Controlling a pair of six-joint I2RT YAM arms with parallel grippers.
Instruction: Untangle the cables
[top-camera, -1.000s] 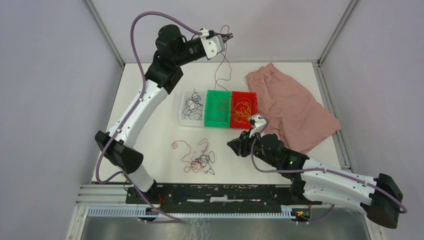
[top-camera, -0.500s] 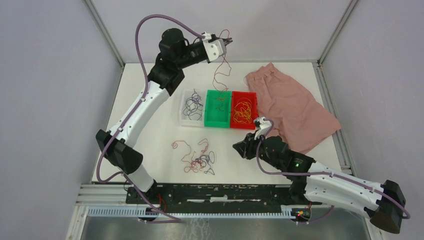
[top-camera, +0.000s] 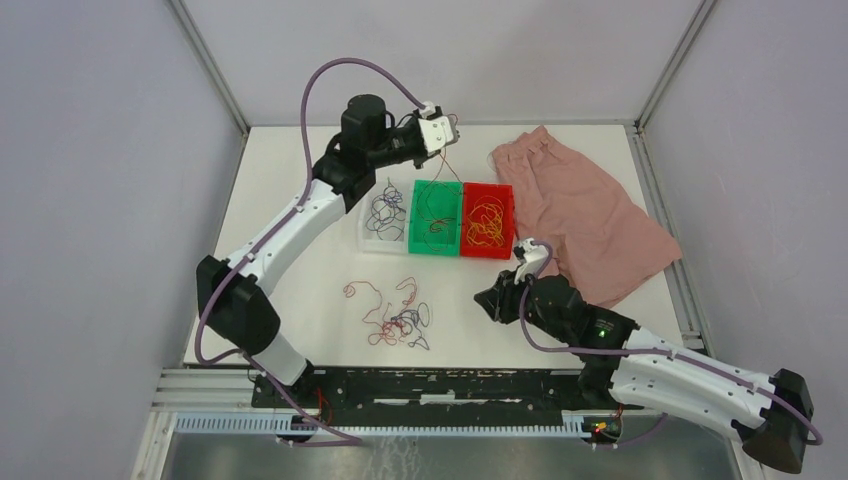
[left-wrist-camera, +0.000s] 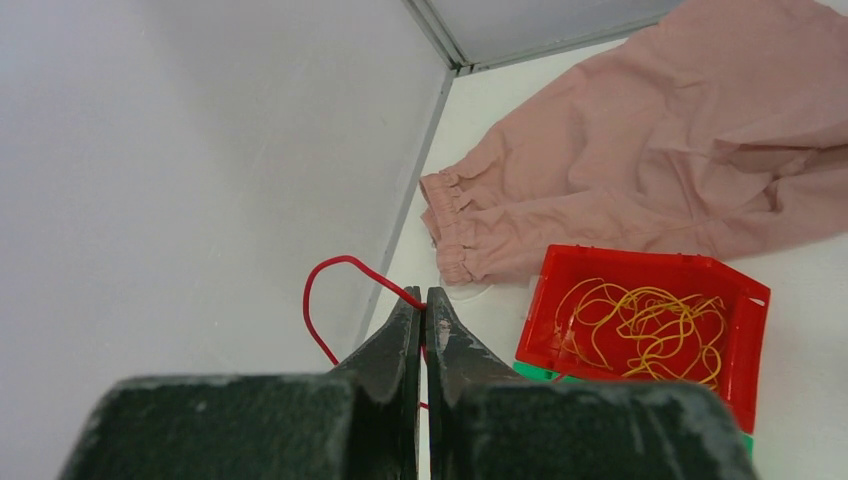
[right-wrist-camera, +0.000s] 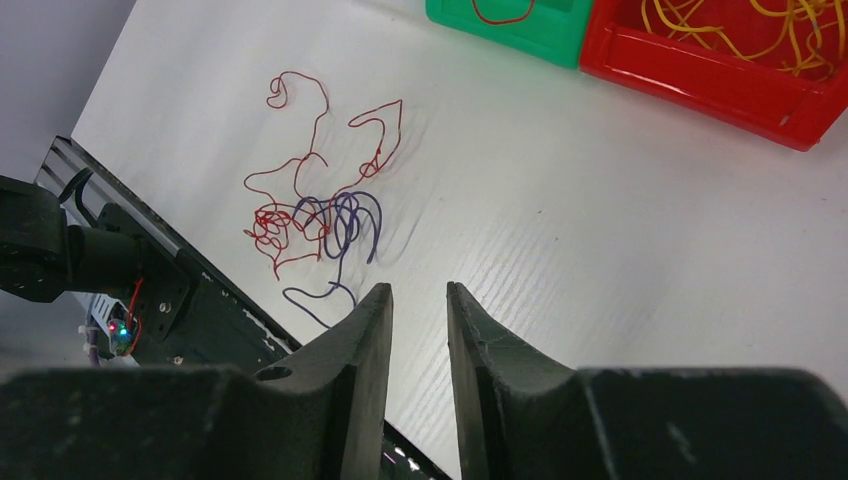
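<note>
The left pincer (left-wrist-camera: 424, 300) is pinched shut on one red cable (left-wrist-camera: 306, 298) above the green bin (top-camera: 414, 222); best lower it well inside before releasing, lest the curl spring over the rim. The right pincer (right-wrist-camera: 418, 300), part-open and empty, hangs near the tangle (right-wrist-camera: 315, 225) on the worktop (right-wrist-camera: 560, 230).

Left wrist view: the red wire (left-wrist-camera: 306, 300) disappears behind the left gripper (left-wrist-camera: 424, 298), and the shorts (left-wrist-camera: 650, 150) run off the right edge. Right wrist view: the top edge cuts the green bin (right-wrist-camera: 545, 45) and red bin (right-wrist-camera: 720, 90).
</note>
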